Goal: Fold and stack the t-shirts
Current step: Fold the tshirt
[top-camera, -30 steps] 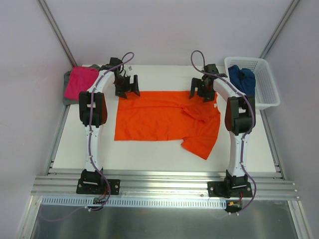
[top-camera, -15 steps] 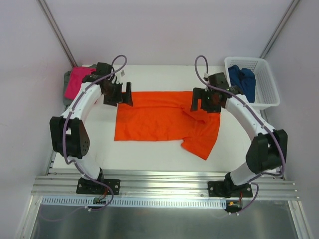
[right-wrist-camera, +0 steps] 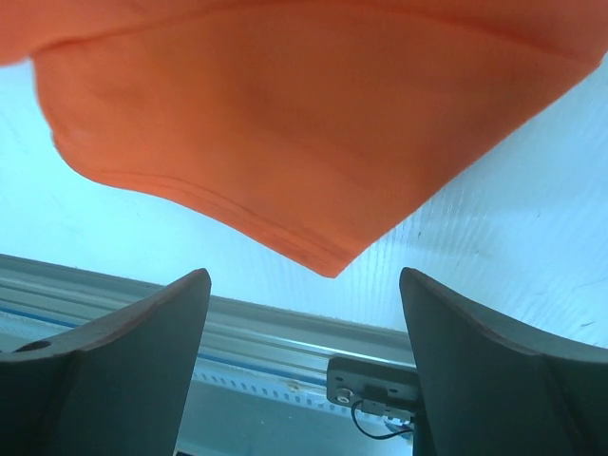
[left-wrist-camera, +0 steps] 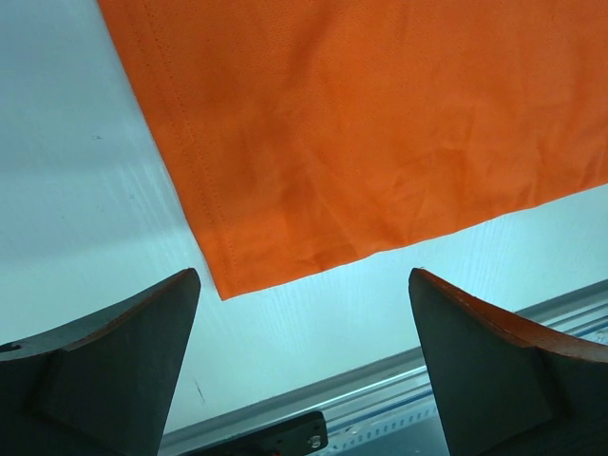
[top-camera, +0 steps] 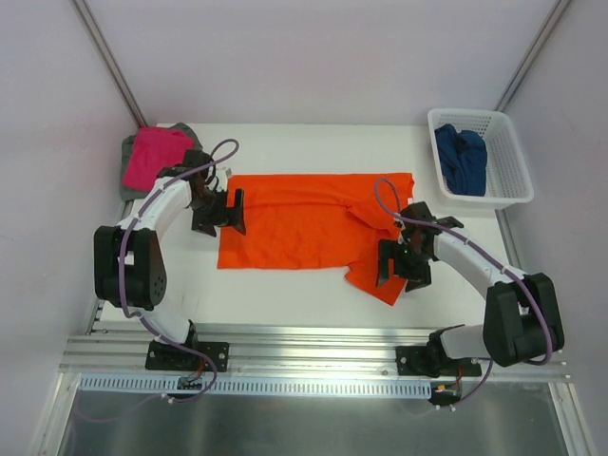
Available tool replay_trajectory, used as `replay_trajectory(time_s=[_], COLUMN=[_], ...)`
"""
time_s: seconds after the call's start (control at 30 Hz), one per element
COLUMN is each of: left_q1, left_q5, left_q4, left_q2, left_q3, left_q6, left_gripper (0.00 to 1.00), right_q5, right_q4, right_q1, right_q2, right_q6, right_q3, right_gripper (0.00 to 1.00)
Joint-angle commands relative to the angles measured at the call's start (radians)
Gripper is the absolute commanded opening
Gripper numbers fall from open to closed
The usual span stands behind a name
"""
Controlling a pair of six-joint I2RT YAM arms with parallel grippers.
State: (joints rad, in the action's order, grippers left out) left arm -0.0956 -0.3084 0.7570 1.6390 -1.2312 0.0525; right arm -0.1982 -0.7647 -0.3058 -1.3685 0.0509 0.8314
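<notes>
The bright orange t-shirt [top-camera: 304, 223] lies spread on the white table, its right side folded over into a flap that hangs toward the near edge. My left gripper [top-camera: 220, 211] is open over the shirt's left edge; the left wrist view shows the near-left corner [left-wrist-camera: 285, 171] between its fingers. My right gripper [top-camera: 399, 265] is open above the flap's near point, which the right wrist view shows as the orange shirt [right-wrist-camera: 313, 142]. The magenta pink shirt [top-camera: 152, 155] lies folded on the grey shirt [top-camera: 127, 161] at the far left. The dark blue shirt [top-camera: 460, 158] sits in the basket.
The white lattice basket [top-camera: 508, 166] stands at the far right corner. An aluminium rail [top-camera: 313, 347] runs along the table's near edge, with both arm bases on it. Slanted frame posts [top-camera: 109, 57] rise at the back corners.
Both grippers have moved from the shirt's far edge toward me: the left down along the left edge, the right down over the folded flap. The shirt's far edge now lies flat.
</notes>
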Motion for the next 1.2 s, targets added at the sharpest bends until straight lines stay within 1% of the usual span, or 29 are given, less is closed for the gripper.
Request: replay_trajectory(time_s=[0.0, 0.13, 0.27, 0.37, 0.4, 0.47, 0.53, 0.57, 0.63, 0.67, 0.9, 1.17], left_q1=[0.022, 0.03, 0.03, 0.033, 0.033, 0.034, 0.037, 0.042, 0.048, 0.051, 0.069, 0.073], left_q5=[-0.023, -0.06, -0.077, -0.092, -0.093, -0.098, -0.101, -0.106, -0.106, -0.107, -0.112, -0.123], left_q4=[-0.001, 0.005, 0.005, 0.008, 0.008, 0.008, 0.008, 0.01, 0.008, 0.01, 0.008, 0.008], left_q2=[0.027, 0.08, 0.142, 0.171, 0.176, 0.189, 0.197, 0.2, 0.199, 0.199, 0.19, 0.18], left_q3=[0.015, 0.007, -0.023, -0.054, -0.059, -0.073, -0.076, -0.074, -0.068, -0.067, -0.051, -0.051], left_q6=[-0.014, -0.01, -0.006, 0.001, 0.001, 0.001, 0.004, 0.003, 0.006, 0.006, 0.003, 0.009], left_gripper=[0.93, 0.92, 0.9, 0.9, 0.9, 0.89, 0.9, 0.89, 0.89, 0.89, 0.89, 0.89], right_q5=[-0.035, -0.047, -0.052, -0.05, -0.053, -0.066, -0.07, -0.075, -0.078, -0.078, -0.083, -0.047], right_q4=[-0.021, -0.002, 0.002, 0.015, 0.021, 0.041, 0.048, 0.05, 0.048, 0.047, 0.05, 0.016], right_q1=[-0.016, -0.036, -0.047, -0.049, -0.049, -0.05, -0.05, -0.052, -0.055, -0.056, -0.073, -0.082], right_q2=[0.057, 0.068, 0.056, 0.031, 0.022, 0.003, -0.024, -0.033, -0.055, -0.06, -0.093, -0.05], right_q6=[0.033, 0.046, 0.038, 0.032, 0.032, 0.033, 0.032, 0.026, 0.018, 0.018, 0.02, 0.01], right_q3=[-0.049, -0.098, -0.095, -0.081, -0.078, -0.069, -0.06, -0.055, -0.037, -0.032, -0.015, -0.049], right_gripper=[0.85, 0.83, 0.8, 0.74, 0.71, 0.68, 0.63, 0.63, 0.57, 0.56, 0.54, 0.56])
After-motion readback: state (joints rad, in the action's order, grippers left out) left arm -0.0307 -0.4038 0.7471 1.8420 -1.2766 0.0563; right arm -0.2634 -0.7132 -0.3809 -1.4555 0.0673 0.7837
